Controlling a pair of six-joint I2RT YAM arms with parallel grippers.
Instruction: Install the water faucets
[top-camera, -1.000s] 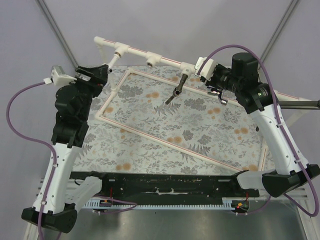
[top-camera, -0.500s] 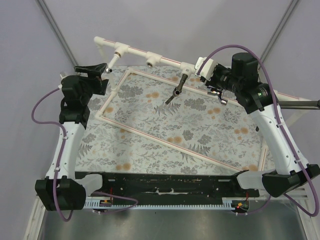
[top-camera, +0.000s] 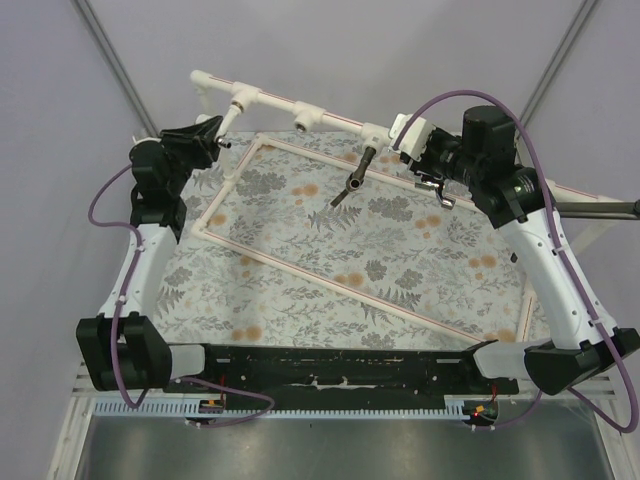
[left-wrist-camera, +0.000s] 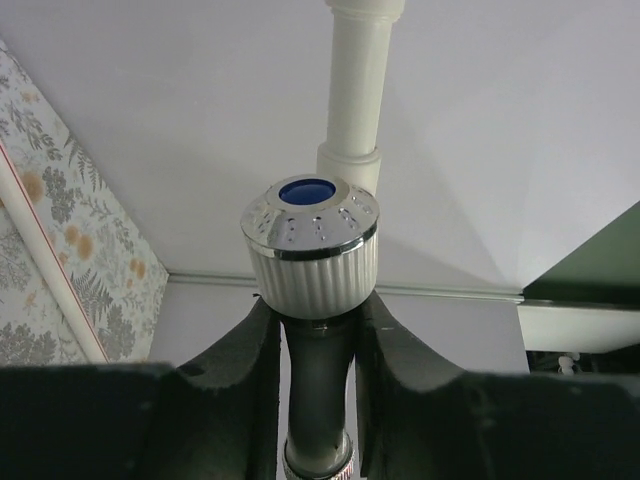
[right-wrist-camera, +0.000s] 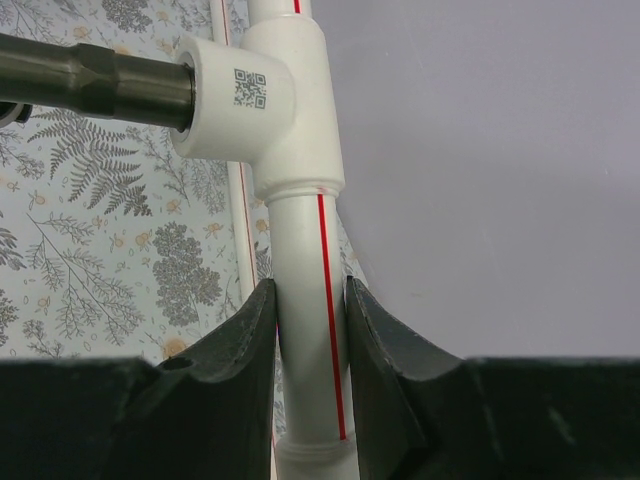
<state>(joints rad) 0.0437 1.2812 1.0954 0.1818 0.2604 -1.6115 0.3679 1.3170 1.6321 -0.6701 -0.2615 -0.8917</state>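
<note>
Faucet (left-wrist-camera: 311, 250), ribbed white knob w/ chrome cap, at left end of pipe frame (top-camera: 275, 105). Gripped at dark stem by closed left fingers (left-wrist-camera: 235, 370). Right fingers (right-wrist-camera: 235, 345) closed on white pipe (right-wrist-camera: 305, 240). Prob. light, rigid; chrome slick, so hold ribs or stem.

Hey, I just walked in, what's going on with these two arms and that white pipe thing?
Faucets are being fitted to a pipe frame. The left pincer is shut on the dark stem of the knob faucet, up by the frame's left end. Whether its thread is seated cannot be told. The right pincer is shut on the white pipe next to a tee fitting, apparently to steady it. That tee holds a dark faucet.
</note>
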